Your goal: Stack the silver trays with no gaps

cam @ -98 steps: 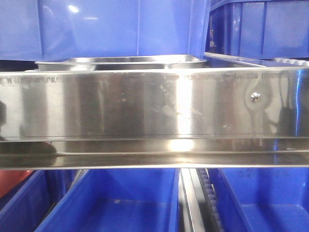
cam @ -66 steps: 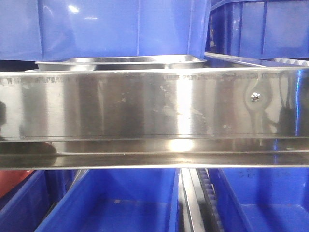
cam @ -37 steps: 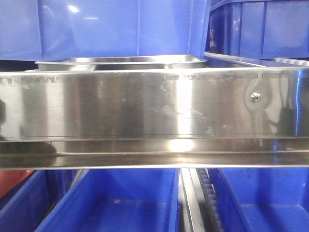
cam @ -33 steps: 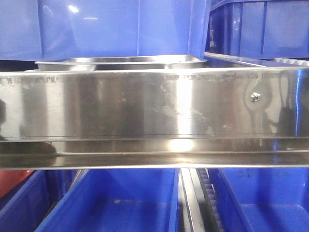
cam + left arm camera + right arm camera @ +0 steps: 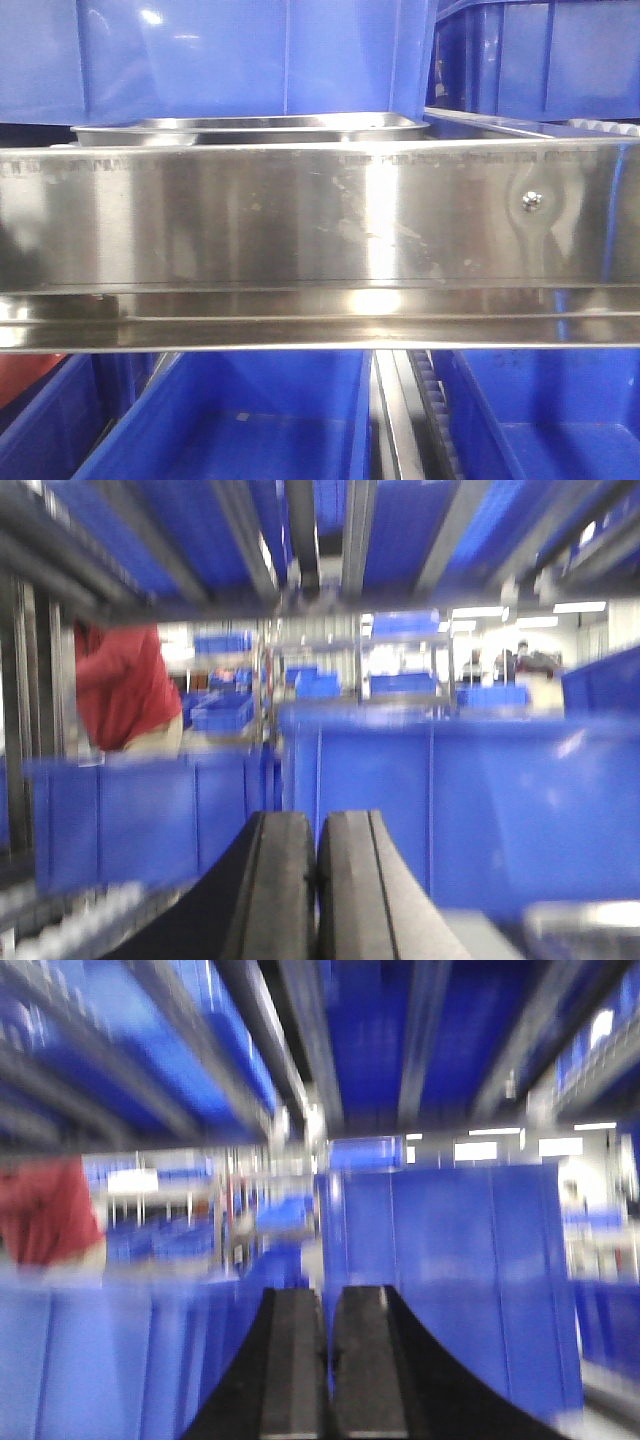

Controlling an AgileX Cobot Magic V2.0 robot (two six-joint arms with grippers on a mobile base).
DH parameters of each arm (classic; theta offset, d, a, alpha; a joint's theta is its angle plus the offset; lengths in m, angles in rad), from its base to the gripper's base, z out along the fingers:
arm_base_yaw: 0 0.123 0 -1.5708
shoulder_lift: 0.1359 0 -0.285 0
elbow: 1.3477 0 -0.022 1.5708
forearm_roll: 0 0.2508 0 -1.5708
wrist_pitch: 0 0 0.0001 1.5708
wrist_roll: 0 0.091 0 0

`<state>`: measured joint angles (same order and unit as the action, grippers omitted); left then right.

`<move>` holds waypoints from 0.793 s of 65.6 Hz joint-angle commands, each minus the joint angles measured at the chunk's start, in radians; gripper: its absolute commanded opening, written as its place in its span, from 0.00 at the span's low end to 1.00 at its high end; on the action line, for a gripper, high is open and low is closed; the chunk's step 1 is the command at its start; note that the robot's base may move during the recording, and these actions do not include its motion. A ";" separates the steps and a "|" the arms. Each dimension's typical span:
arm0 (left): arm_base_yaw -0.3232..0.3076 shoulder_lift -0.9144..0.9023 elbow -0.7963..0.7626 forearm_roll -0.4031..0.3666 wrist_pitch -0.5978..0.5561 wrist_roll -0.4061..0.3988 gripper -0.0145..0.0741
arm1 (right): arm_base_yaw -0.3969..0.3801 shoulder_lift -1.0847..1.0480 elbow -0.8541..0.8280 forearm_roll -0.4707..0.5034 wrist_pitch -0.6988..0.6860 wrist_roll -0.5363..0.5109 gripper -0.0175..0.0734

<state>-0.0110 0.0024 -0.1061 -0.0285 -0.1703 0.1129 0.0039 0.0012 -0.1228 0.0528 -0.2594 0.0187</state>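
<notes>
A silver tray (image 5: 250, 126) shows in the front view only as its rolled rim, just behind the top edge of a long steel rail (image 5: 300, 215). Its body is hidden by that rail. Another shiny edge (image 5: 480, 124) runs to its right; I cannot tell what it belongs to. Neither gripper appears in the front view. In the left wrist view my left gripper (image 5: 317, 830) is shut with nothing between its fingers, facing blue bins. My right gripper (image 5: 328, 1305) is also shut and empty, in front of a tall blue bin (image 5: 450, 1280). Both wrist views are blurred.
Deep blue bins stand above the rail (image 5: 240, 55) and below it (image 5: 260, 420). A screw (image 5: 531, 200) sits on the rail's right part. A person in red (image 5: 120, 685) stands beyond the shelves at the left. Shelf rails (image 5: 330, 540) run overhead.
In the front view the dark reflections on the rail's left end have gone and the picture has shifted very slightly. The tray has not moved.
</notes>
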 commanded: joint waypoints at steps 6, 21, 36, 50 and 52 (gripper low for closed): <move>-0.006 0.014 -0.152 0.069 0.109 0.002 0.17 | -0.003 -0.001 -0.163 0.002 0.163 -0.001 0.17; -0.006 0.180 -0.343 0.056 0.337 0.002 0.17 | -0.003 0.178 -0.372 0.008 0.493 -0.001 0.17; -0.006 0.441 -0.517 0.010 0.614 0.002 0.17 | -0.003 0.447 -0.623 0.011 0.845 -0.001 0.17; -0.006 0.609 -0.572 0.010 0.607 0.002 0.17 | -0.003 0.677 -0.792 0.011 1.077 -0.001 0.17; -0.006 0.623 -0.572 0.010 0.595 0.002 0.17 | -0.003 0.698 -0.801 0.011 1.071 -0.001 0.17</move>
<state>-0.0110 0.5932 -0.6655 -0.0097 0.4599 0.1129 0.0039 0.6411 -0.8857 0.0676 0.7852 0.0187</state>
